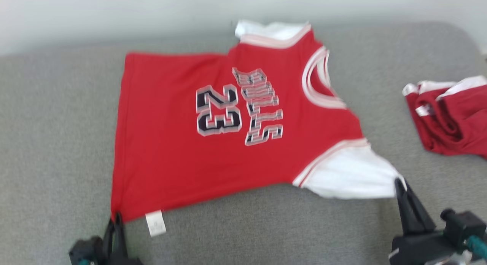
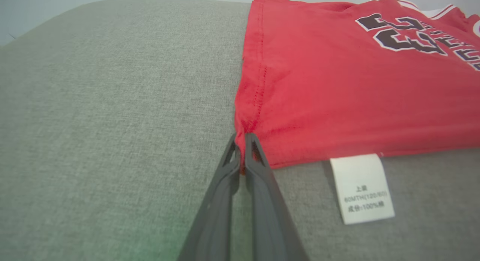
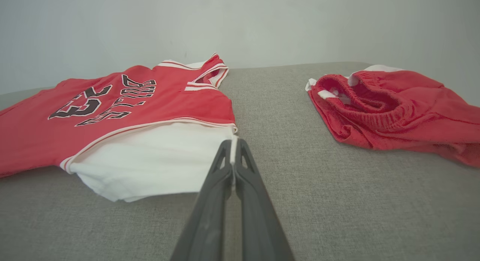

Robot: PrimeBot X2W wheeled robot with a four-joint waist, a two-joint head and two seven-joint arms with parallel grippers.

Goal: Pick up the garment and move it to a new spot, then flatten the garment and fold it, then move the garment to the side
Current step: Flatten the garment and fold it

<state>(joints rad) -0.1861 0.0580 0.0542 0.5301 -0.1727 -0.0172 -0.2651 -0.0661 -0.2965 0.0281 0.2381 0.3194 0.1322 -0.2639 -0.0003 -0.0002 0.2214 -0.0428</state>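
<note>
Crumpled red shorts (image 1: 452,120) on grey cushion (image 1: 57,143), well right of jersey (image 1: 213,143), partly cut off. Jaws of left gripper (image 1: 116,217) pinch hem corner; right gripper (image 1: 397,183) jaws pinch white sleeve edge.

Jersey (image 1: 159,143), red, chest print: the word "BULLS" (image 1: 260,105), and below it toward the hem the number "23" (image 1: 218,110). Both are in black characters edged in white. In the head view the print runs sideways.

White label (image 2: 363,188) sticking out from the jersey's side seam carries three small printed lines, soft in focus. The top line is two Chinese characters, not legible with certainty. The middle line appears to read "60MTH(120/60)". The bottom line reads "成份:100%棉".
</note>
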